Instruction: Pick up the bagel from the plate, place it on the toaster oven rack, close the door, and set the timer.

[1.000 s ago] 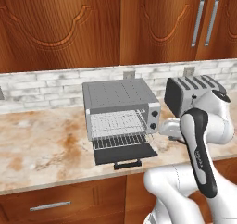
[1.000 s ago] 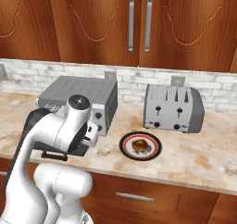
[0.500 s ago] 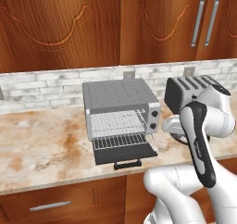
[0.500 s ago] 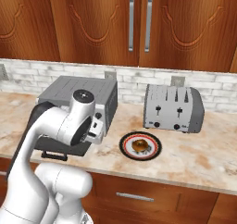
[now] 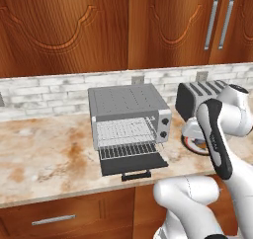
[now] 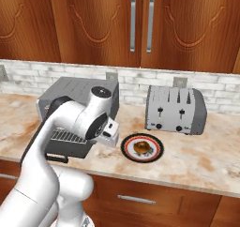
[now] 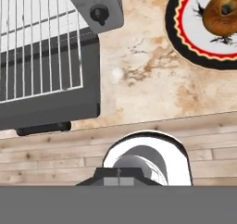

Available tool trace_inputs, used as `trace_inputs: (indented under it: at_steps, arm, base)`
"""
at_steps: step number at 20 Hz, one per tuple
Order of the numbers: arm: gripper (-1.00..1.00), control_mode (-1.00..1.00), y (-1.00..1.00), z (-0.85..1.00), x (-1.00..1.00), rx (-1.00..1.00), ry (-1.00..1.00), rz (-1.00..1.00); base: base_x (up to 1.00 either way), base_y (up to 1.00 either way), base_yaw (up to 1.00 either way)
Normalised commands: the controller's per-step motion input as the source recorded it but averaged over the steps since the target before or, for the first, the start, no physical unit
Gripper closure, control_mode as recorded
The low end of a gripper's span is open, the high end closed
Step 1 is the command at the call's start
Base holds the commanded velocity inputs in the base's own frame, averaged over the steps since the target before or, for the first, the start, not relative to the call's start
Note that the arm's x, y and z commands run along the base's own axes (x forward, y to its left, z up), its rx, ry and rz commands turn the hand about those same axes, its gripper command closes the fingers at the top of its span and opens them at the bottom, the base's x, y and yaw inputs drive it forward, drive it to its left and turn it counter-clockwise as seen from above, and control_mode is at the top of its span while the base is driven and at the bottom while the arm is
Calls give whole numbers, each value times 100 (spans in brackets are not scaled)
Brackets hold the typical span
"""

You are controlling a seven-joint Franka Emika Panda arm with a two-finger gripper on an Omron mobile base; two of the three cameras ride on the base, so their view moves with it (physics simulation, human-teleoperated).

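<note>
The bagel [image 6: 142, 147] lies golden-brown in the middle of the red-rimmed plate [image 6: 156, 154] on the counter, right of the toaster oven. In the hand view the bagel [image 7: 222, 15] and the plate [image 7: 185, 38] sit at the top right. The door [image 5: 133, 164] hangs open and flat, and the toaster oven rack [image 5: 129, 149] juts out over it. The hand view has the rack [image 7: 41, 56] and the door [image 7: 51, 102] at its left. My gripper [image 6: 110, 141] hovers above the counter's front between oven and plate, pointing down, shut and holding nothing.
A silver four-slot toaster [image 6: 176, 109] stands behind the plate against the brick backsplash. The oven's knobs [image 5: 164, 120] are on its right front panel. My own arm [image 5: 217, 139] hides most of the plate in the left base view. Wooden cabinets hang above.
The arm has swung a little to the right, carrying the hand from in front of the oven towards the plate. The bagel, plate and door have not moved.
</note>
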Motion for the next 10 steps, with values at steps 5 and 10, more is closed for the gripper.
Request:
trace_inputs:
  at_steps: [5,10]
  arm:
    - [100,-100,-40,-25,18,-4,12,-10]
    - [-100,-100,-24,-33,33,-5,11,-8]
  base:
    - [0,0,0]
    - [0,0,0]
